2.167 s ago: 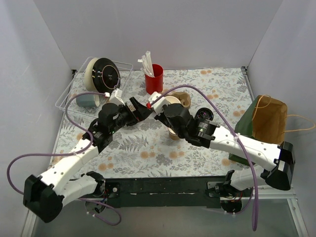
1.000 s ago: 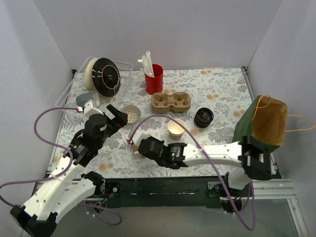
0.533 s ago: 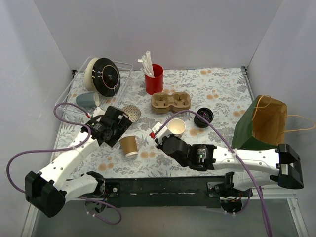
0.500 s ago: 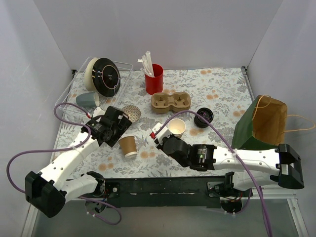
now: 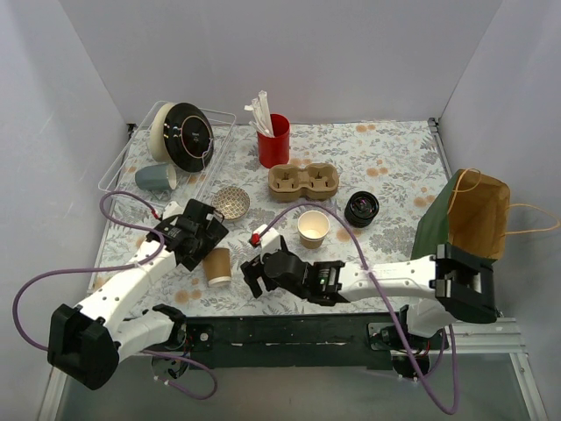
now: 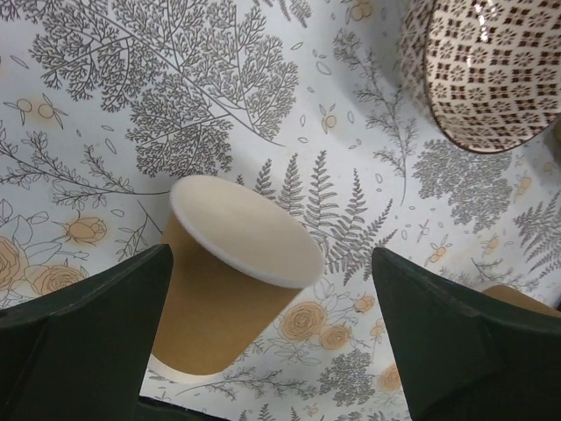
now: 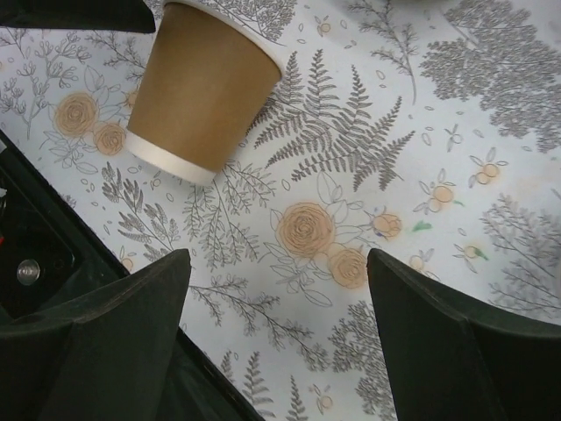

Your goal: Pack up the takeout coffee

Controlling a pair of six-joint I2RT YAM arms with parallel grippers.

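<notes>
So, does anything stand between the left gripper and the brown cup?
Nothing visible does. The left gripper's open fingers flank the brown cup over bare mat; the patterned bowl sits off to one side.

The top view looks down from high above the near edge over the whole tabletop point(image 5: 394, 149). Both wrist views hang close above it, facing down, and share the cup point(image 6: 232, 272) point(image 7: 202, 88), apparently from opposite sides.
</notes>
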